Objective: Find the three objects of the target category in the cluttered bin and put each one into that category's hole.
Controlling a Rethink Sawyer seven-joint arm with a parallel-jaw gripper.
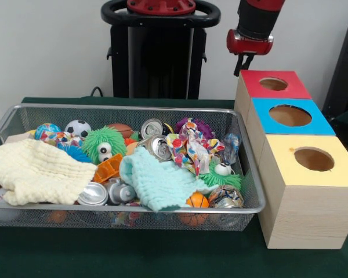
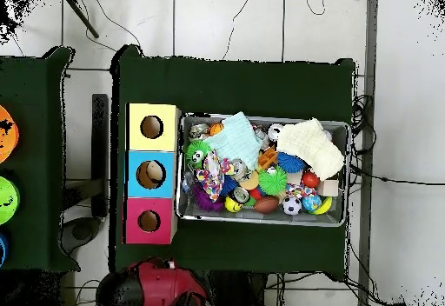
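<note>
Hovering above the red-topped box (image 1: pixel 272 84), my end effector (image 1: pixel 244 65) hangs clear of the wire bin (image 1: pixel 248 152) and, as far as I can see, carries nothing; its tips are closed; 3 boxes stand in a row just beside the bin, red, then the blue-topped box (image 1: pixel 290 116), then the yellow-topped box (image 1: pixel 313 160), each with 1 round hole in the lid; the target category is not stated, so I judge the search is the step in hand; candidates lie mixed in the bin: crushed cans (image 1: pixel 156 146), a green furry ball (image 1: pixel 104 143) with googly eyes, a small soccer ball (image 1: pixel 78 128), an orange ball (image 1: pixel 196 201) at the near wall, plus a cream cloth (image 1: pixel 37 171) and a mint cloth (image 1: pixel 156 182) draped over other pieces; to do this well I would pick an exposed item standing free of its neighbours, come straight down on it, and avoid snagging cloth; in the overhead view the blue box's hole appears to have something pale in it, though I cannot identify it.
</note>
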